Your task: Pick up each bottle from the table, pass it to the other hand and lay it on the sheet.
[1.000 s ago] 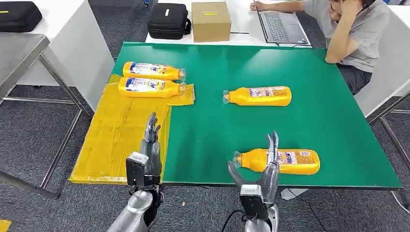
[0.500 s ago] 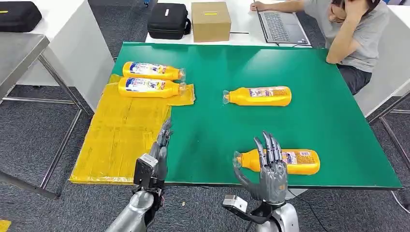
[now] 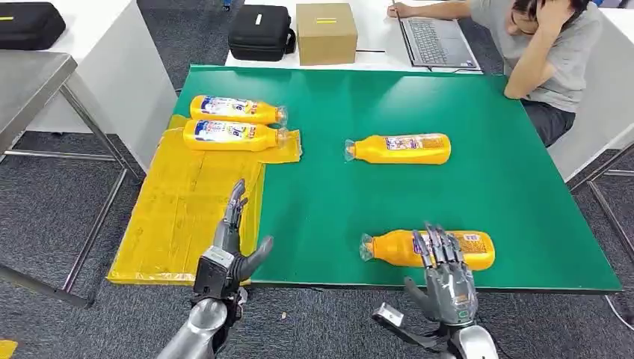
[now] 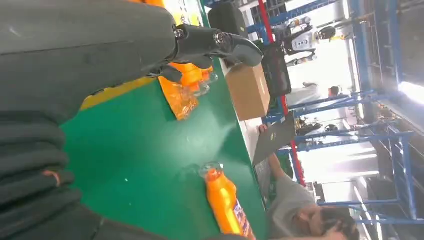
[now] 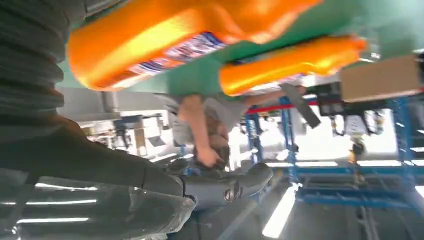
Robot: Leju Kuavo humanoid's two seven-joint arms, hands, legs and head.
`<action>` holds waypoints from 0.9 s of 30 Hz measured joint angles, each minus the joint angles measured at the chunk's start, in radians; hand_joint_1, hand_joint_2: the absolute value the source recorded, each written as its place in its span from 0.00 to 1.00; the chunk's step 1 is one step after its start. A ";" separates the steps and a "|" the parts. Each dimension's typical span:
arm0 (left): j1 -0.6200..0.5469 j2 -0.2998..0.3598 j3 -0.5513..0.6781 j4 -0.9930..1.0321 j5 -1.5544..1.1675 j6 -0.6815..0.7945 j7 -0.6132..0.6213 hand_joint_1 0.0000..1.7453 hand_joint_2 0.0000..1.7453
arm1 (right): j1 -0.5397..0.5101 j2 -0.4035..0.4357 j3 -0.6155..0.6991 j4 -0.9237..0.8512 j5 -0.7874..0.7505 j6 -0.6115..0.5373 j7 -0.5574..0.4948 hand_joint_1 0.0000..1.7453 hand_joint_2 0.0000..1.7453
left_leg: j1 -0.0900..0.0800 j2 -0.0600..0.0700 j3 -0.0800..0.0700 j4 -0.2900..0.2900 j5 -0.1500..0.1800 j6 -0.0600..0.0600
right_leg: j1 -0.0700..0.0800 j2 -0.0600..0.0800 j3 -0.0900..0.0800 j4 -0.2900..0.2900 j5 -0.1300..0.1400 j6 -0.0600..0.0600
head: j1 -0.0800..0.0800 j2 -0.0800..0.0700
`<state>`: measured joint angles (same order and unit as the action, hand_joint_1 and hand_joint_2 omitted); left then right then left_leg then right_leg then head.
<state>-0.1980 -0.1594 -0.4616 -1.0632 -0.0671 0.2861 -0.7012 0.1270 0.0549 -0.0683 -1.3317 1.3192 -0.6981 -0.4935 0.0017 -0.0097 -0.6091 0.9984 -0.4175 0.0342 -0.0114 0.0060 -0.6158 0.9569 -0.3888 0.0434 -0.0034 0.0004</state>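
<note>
Four bottles lie on their sides for you to track. Two of them, the far bottle (image 3: 238, 109) and the second bottle (image 3: 234, 135), rest side by side at the far end of the yellow sheet (image 3: 183, 213), caps toward the table's middle. The middle bottle (image 3: 401, 148) lies alone on the green table (image 3: 336, 202), well apart from the sheet, cap pointing toward it. The near bottle (image 3: 432, 249) lies close to the table's near edge, cap also toward the sheet.

Your right hand (image 3: 445, 277) is raised at that near edge with its fingers (image 3: 437, 247) spread and upright, overlapping the near bottle in the head view; it holds nothing, and you cannot tell whether the fingertips touch the bottle. Your left hand (image 3: 230, 250) is at the near edge where sheet meets table, fingers extended, thumb out to the side, empty.

Behind the table, a person (image 3: 546, 52) sits at a laptop (image 3: 435, 41), with a cardboard box (image 3: 327, 33) and a black case (image 3: 260, 31) nearby.
</note>
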 measured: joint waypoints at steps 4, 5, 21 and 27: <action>0.003 0.004 0.004 -0.010 0.003 0.000 0.000 0.00 1.00 | 0.000 -0.060 0.034 0.032 0.017 0.000 0.104 0.00 1.00 | 0.000 0.000 0.000 0.000 0.000 0.000 | 0.000 0.000 0.000 0.000 0.000 0.000 | 0.000 0.000; 0.003 0.004 0.006 -0.010 0.001 0.000 0.000 0.00 1.00 | 0.000 -0.070 0.038 0.035 0.022 0.000 0.114 0.00 1.00 | 0.000 0.000 0.000 0.000 0.000 0.000 | 0.000 0.000 0.000 0.000 0.000 0.000 | 0.000 0.000; 0.002 0.005 0.015 -0.010 -0.038 0.016 0.000 0.00 1.00 | -0.001 -0.148 0.087 0.040 0.083 -0.001 0.210 0.00 1.00 | 0.000 0.000 0.000 0.000 0.000 0.000 | 0.000 0.000 0.000 0.000 0.000 0.000 | 0.000 0.000; 0.002 0.005 0.019 -0.008 -0.040 0.013 0.000 0.00 1.00 | -0.013 -0.171 0.101 0.046 0.109 0.038 0.249 0.00 1.00 | 0.000 0.000 0.000 0.000 0.000 0.000 | 0.000 0.000 0.000 0.000 0.000 0.000 | 0.000 0.000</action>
<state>-0.1963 -0.1549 -0.4429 -1.0708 -0.1072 0.2995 -0.7012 0.1139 -0.1163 0.0328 -1.2860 1.4286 -0.6604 -0.2449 0.0015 -0.0097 -0.6094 0.9985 -0.4177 0.0345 -0.0115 0.0059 -0.6158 0.9568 -0.3888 0.0434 -0.0030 0.0004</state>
